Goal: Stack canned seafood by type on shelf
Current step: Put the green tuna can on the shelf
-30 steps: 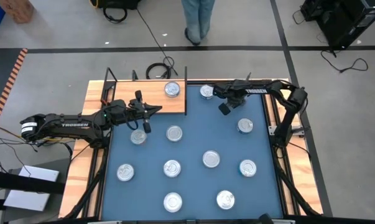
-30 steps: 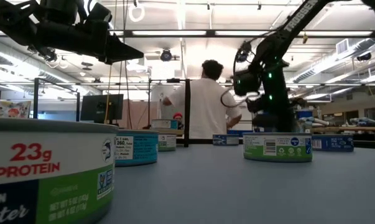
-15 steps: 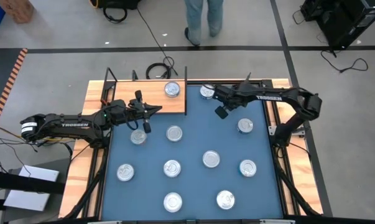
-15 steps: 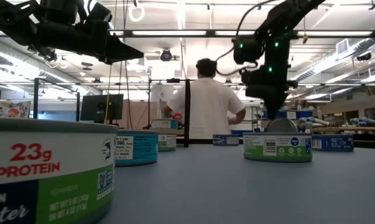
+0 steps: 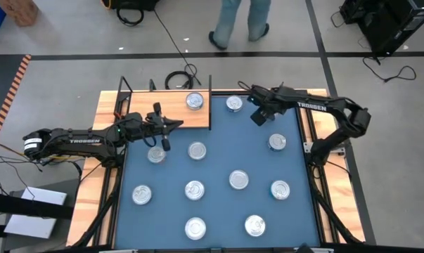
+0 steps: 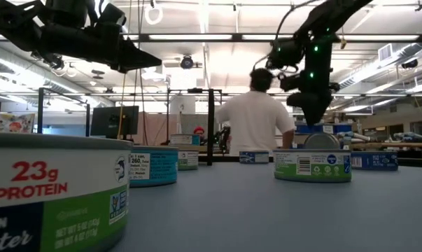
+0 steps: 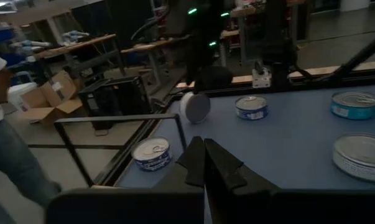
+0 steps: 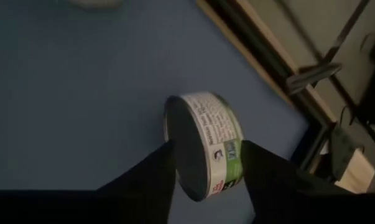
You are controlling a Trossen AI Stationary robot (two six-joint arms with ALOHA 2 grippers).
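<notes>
Overhead, table-level and two wrist cameras share the blue mat (image 5: pixel 219 169).

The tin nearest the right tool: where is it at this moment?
In the high view the tin is mostly hidden under the right tool, above the blue mat; it is tilted, right at the tool's fingertips.

Robotics lab: workbenches (image 7: pixel 91 46), floor cables (image 5: pixel 180 77), ceiling strip lights (image 6: pixel 190 37).

Left gripper (image 5: pixel 175 124) fingers (image 7: pixel 203 163) together; right gripper (image 5: pixel 257 103) fingers (image 8: pixel 143 180) apart.
</notes>
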